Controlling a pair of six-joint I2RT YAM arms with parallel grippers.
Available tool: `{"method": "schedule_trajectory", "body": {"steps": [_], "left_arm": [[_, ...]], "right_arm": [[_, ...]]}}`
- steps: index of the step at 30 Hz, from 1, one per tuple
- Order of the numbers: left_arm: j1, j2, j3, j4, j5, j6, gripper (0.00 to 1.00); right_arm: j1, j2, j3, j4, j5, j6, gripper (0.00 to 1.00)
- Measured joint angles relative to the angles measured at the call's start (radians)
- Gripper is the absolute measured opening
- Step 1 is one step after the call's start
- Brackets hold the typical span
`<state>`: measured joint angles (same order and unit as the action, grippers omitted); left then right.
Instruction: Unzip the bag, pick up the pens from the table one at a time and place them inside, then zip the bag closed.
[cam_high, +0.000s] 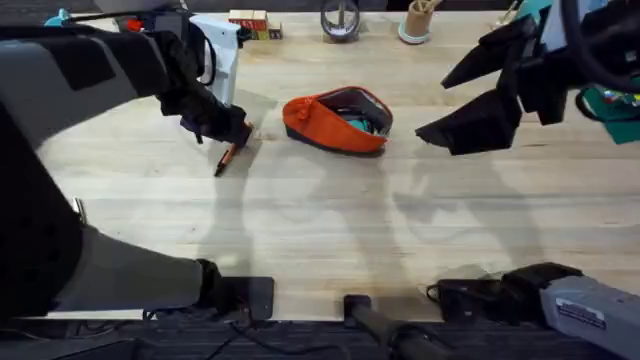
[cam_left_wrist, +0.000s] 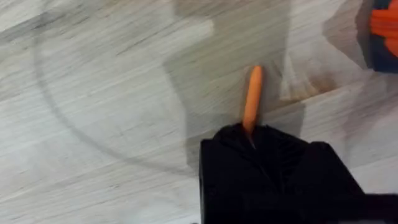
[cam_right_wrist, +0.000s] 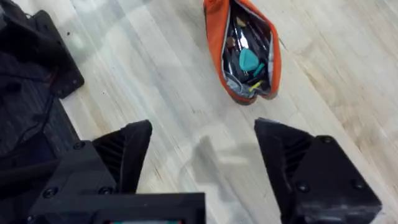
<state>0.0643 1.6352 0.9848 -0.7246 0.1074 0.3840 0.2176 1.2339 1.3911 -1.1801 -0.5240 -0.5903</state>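
- The bag lies on the table with its zipper open; the mouth gapes and shows small items inside, among them a teal piece.
- The pen lies on the table to the left of the bag, near it but not touching.
- The left gripper is down around the middle part of the pen. In the left wrist view the pen runs out from between the black fingers, which appear to pinch it nearer the middle; whether the pen is off the wood cannot be told.
- The right gripper hangs above the table to the right of the bag, fingers spread wide, holding nothing.
- Handling, pen: judged light, stiff and smooth, so apt to roll or pivot. A hold at one end lets the free end swing; a hold nearer the middle would likely be steadier.
- Handling, bag: judged soft and light, likely to slide or collapse when pushed. The rim beside the mouth is the likely place to steady it while the pen goes in lengthwise.
- The pull tab cannot be made out.
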Motion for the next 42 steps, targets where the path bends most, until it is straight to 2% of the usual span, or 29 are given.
{"method": "schedule_trajectory", "body": {"steps": [6,10,15,21,27,31,34,37,42], "left_arm": [[0.000,0.004,0.009,-0.009,0.000,-0.010,0.040],[0.000,0.025,0.048,-0.082,0.002,-0.024,0.042],[0.000,0.040,0.158,-0.208,0.002,-0.029,0.042],[0.000,0.040,0.352,-0.343,0.017,-0.013,0.042],[0.001,0.039,0.538,-0.468,0.088,0.076,0.042],[-0.006,0.039,0.638,-0.544,0.176,0.193,0.042],[-0.033,0.039,0.689,-0.571,0.248,0.286,0.042],[-0.070,0.039,0.720,-0.563,0.306,0.349,0.042],[-0.125,0.039,0.729,-0.528,0.407,0.463,0.042]], "right_arm": [[0.000,0.000,0.000,0.000,0.000,0.000,0.997],[0.000,0.000,0.000,0.000,0.000,0.000,0.997],[0.000,0.000,0.000,0.000,0.000,0.000,0.997],[0.000,0.000,0.000,0.000,0.000,0.000,0.997],[0.000,0.000,0.000,0.000,0.000,0.000,0.997],[0.000,0.000,0.000,0.000,0.000,0.000,0.997],[0.000,0.000,0.000,0.000,0.000,0.000,0.997],[0.000,0.000,0.000,0.000,0.000,0.000,0.997],[0.000,0.000,0.000,0.000,0.000,0.000,0.997]]}}
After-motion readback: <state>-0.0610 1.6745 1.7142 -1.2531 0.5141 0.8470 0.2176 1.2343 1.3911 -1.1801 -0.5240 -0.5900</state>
